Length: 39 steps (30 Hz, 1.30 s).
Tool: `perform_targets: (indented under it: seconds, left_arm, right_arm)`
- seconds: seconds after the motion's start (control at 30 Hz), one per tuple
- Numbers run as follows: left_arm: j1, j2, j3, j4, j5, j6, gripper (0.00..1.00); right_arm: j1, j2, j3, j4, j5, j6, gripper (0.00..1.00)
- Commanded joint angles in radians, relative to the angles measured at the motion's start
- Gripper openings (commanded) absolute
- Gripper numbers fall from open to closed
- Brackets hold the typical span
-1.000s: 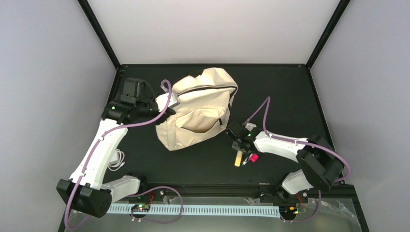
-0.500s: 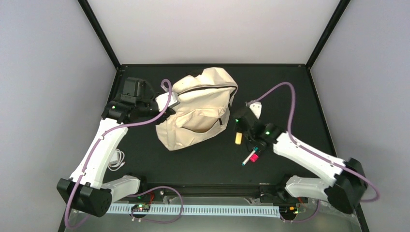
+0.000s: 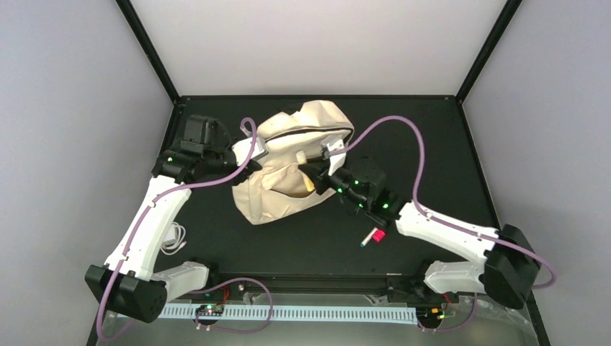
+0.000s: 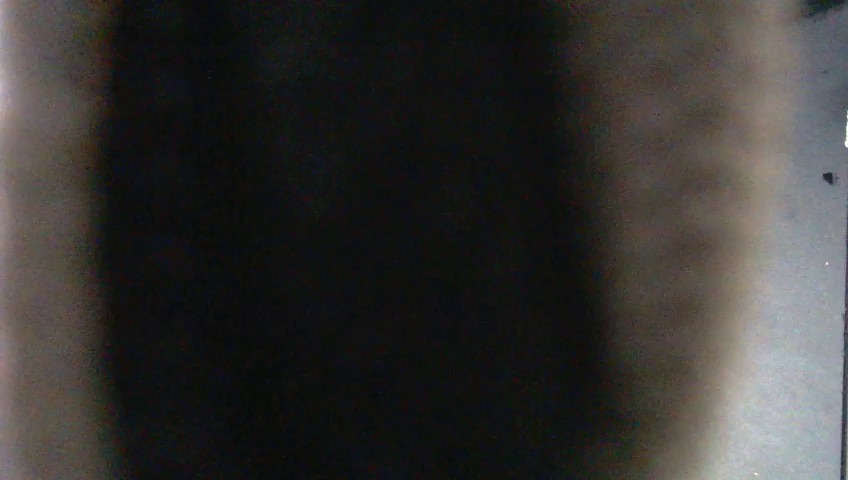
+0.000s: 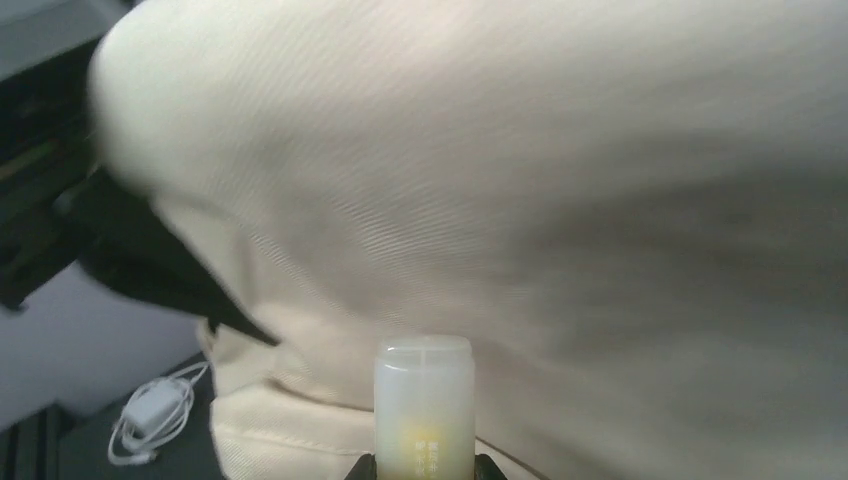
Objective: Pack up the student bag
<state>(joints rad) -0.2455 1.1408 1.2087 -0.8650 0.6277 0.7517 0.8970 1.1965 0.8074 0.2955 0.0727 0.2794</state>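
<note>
The student bag (image 3: 288,162) is a cream fabric backpack lying in the middle of the black table, its front pocket gaping toward the right arm. My right gripper (image 3: 311,178) is shut on a translucent white-and-yellow stick (image 5: 423,405). It holds the stick end-first at the mouth of the front pocket, and cream fabric (image 5: 560,200) fills the right wrist view. My left gripper (image 3: 253,154) is at the bag's upper left edge, pinching the fabric there. The left wrist view is dark and blurred, and my fingers do not show in it.
A white marker with teal ends and a pink block lie on the table near the right arm. A coiled white cable (image 3: 174,240) lies left of the bag and also shows in the right wrist view (image 5: 150,418). Black frame posts stand at the back corners.
My right gripper lifted the stick off the table and carried it up and left to the bag's front pocket. The white marker and the pink block stayed on the table. The left arm has not moved.
</note>
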Motion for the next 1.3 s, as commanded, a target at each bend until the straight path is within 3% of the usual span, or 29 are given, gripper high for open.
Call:
perform_targets:
  seconds: [0.0,0.13,0.27,0.33,0.4,0.43,0.5,0.6,0.7,0.9,0.97,1.03,1.1,1.27]
  left_arm:
    - [-0.003,0.018,0.035,0.006,-0.005,-0.005,0.02]
    - [-0.003,0.016,0.041,0.004,-0.014,-0.005,0.02]
    - [-0.003,0.013,0.044,-0.005,-0.02,0.003,0.02]
    - [-0.003,0.014,0.045,-0.006,-0.022,0.007,0.02]
    - [-0.003,0.017,0.045,-0.005,-0.023,0.008,0.02]
    - [-0.003,0.017,0.045,-0.006,-0.024,0.008,0.02]
    - [-0.003,0.018,0.046,-0.005,-0.021,0.006,0.02]
    - [-0.003,0.015,0.045,-0.004,-0.017,0.003,0.02]
    - [-0.003,0.01,0.043,-0.003,-0.016,-0.001,0.02]
    - [-0.003,0.007,0.038,-0.003,-0.021,-0.004,0.02]
    - [-0.003,0.008,0.04,0.0,-0.023,-0.005,0.02]
    - [-0.003,0.012,0.042,0.005,-0.019,-0.007,0.02]
    - [-0.003,0.014,0.045,0.005,-0.014,-0.008,0.02]
    - [-0.003,0.016,0.049,0.005,-0.009,-0.012,0.02]
  right_arm:
    - [0.013,0.076,-0.033,0.347,-0.242,-0.267,0.1]
    - [0.014,0.134,-0.037,0.333,-0.343,-0.426,0.11]
    - [0.013,0.132,-0.091,0.286,-0.33,-0.544,0.24]
    - [0.013,0.126,-0.092,0.235,-0.31,-0.57,0.36]
    - [0.013,0.119,-0.06,0.144,-0.31,-0.585,0.66]
    - [0.012,0.116,-0.034,0.08,-0.314,-0.584,0.74]
    - [0.013,0.111,0.046,-0.05,-0.312,-0.556,0.81]
    - [0.013,0.099,0.16,-0.204,-0.275,-0.432,0.82]
    - [0.013,0.054,0.214,-0.327,-0.141,-0.284,0.82]
    - [0.005,-0.146,0.146,-0.669,0.488,0.156,0.75]
    - [-0.013,-0.209,0.105,-0.861,0.643,0.364,0.66]
    - [-0.062,-0.246,0.062,-1.043,0.662,0.546,0.62]
    - [-0.124,-0.254,0.002,-1.121,0.567,0.635,0.63]
    - [-0.264,-0.202,-0.138,-1.147,0.386,0.722,0.63]
